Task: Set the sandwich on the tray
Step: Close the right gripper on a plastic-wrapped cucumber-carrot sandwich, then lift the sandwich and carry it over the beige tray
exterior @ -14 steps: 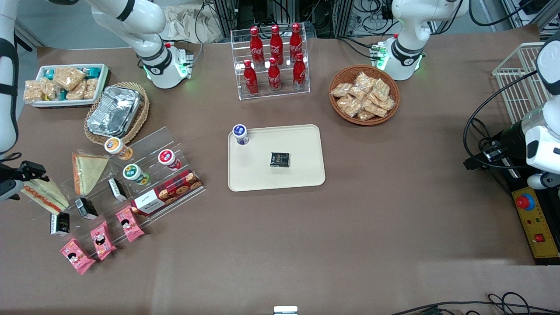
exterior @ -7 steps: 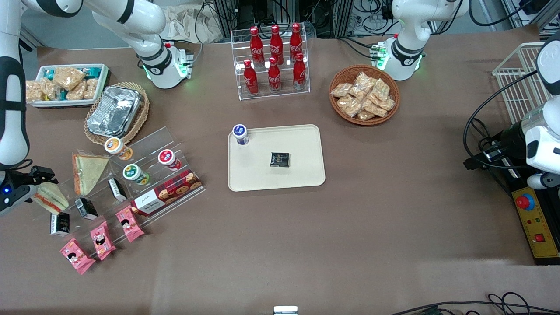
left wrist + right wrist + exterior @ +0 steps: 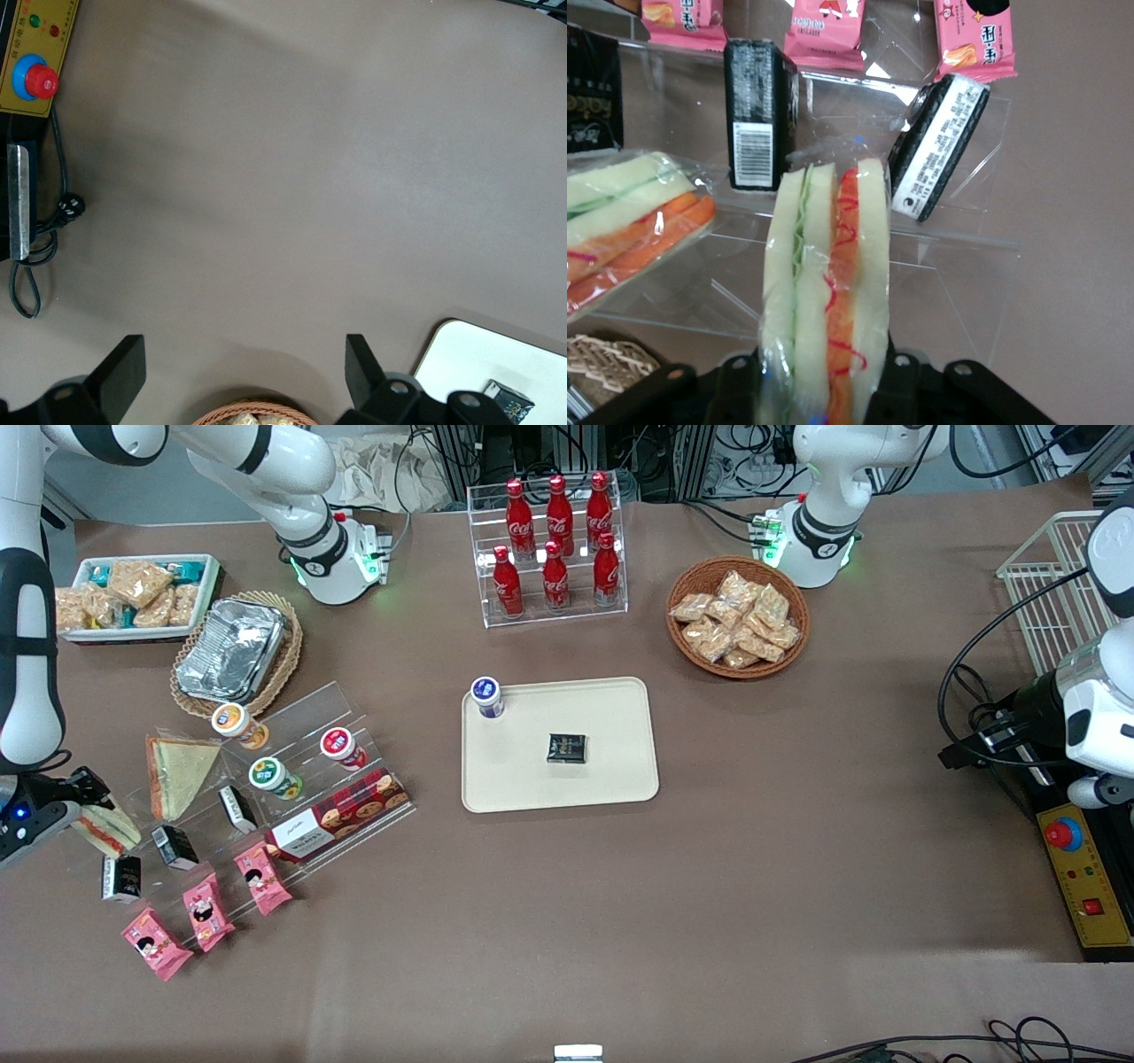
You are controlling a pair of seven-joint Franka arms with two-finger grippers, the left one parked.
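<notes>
A: At the working arm's end of the table, in the front view, the tool [image 3: 84,797] sits over the sandwich [image 3: 106,828]; a second ago it stood farther off, showing more of the wedge.

B: And the tray [image 3: 611,779]?

A: Mid-table, well apart, holding a small bottle [image 3: 487,696] and a dark packet [image 3: 567,747].

B: The wrist view?

A: The sandwich [image 3: 828,292] stands between the fingers [image 3: 735,376], which look clamped on it. Lift and carry remain.

Bare brown table [image 3: 310,159], tray [image 3: 461,354] corner, red button [image 3: 40,82].
</notes>
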